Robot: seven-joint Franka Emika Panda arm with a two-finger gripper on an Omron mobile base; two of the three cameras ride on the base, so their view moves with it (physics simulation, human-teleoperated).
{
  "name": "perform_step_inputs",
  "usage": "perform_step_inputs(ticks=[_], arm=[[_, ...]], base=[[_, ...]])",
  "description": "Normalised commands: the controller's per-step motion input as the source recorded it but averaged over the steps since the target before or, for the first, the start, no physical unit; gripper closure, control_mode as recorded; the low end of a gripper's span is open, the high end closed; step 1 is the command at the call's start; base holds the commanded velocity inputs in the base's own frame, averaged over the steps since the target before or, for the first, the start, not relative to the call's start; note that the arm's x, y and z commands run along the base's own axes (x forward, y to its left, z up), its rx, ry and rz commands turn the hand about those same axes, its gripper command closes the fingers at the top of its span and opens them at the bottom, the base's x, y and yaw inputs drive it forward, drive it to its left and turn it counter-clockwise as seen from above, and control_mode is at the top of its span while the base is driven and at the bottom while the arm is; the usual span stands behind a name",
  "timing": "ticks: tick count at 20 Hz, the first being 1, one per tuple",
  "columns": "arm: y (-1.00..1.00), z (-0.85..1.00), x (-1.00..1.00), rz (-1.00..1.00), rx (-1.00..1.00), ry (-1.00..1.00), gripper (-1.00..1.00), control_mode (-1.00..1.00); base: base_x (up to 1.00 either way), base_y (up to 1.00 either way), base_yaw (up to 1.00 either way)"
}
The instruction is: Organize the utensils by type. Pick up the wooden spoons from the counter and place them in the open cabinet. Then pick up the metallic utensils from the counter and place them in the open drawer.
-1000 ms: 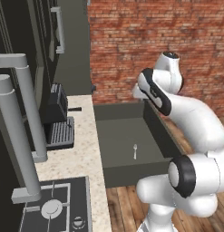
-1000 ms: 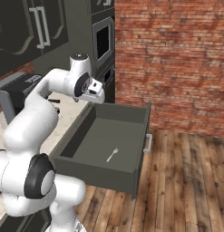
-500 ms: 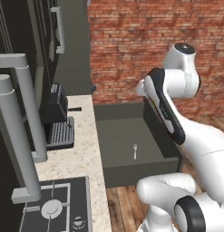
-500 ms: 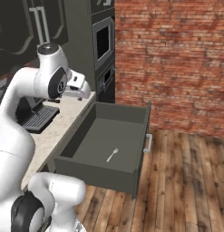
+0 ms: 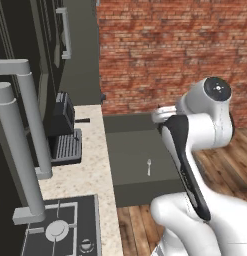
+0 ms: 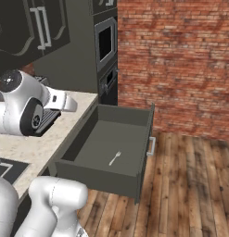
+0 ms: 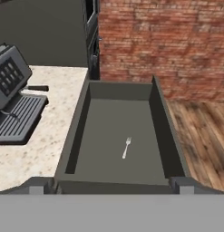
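My drawer stands open beside the counter; the fork lies on its floor, tines toward one o'clock.

Rendered lighting is even and moderately bright with no visible source, the brick wall clearly lit, the upper cabinets dim, the drawer interior softly shaded, no glare, and textures slightly soft and pixelated throughout.

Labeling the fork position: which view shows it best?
Hand view: the fork lies unobstructed mid-floor in the open drawer, seen from above, tines visible. In the right base view it is smaller and oblique; in the left base view it is a tiny sliver beside the arm.
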Motion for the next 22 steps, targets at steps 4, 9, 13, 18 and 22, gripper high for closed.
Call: perform_step_inputs(ticks=[4, 9, 13, 18, 22], arm=[[0.00, 0.50, -0.37, 0.00, 0.01, -0.01, -1.00, -1.00], [0.00, 0.36, -0.29, 0.00, 0.01, 0.05, -1.00, -1.00], [0.00, 0.01, -0.35, 0.00, 0.00, 0.13, -1.00, -1.00], [0.00, -0.01, -0.20, 0.00, 0.00, 0.07, -1.00, -1.00], [0.00, -0.06, -0.07, 0.00, 0.00, 0.00, -1.00, -1.00]], base=[[0.00, 0.00, 0.00], [0.00, 0.00, 0.00], [0.00, 0.00, 0.00], [0.00, 0.00, 0.00], [0.00, 0.00, 0.00]])
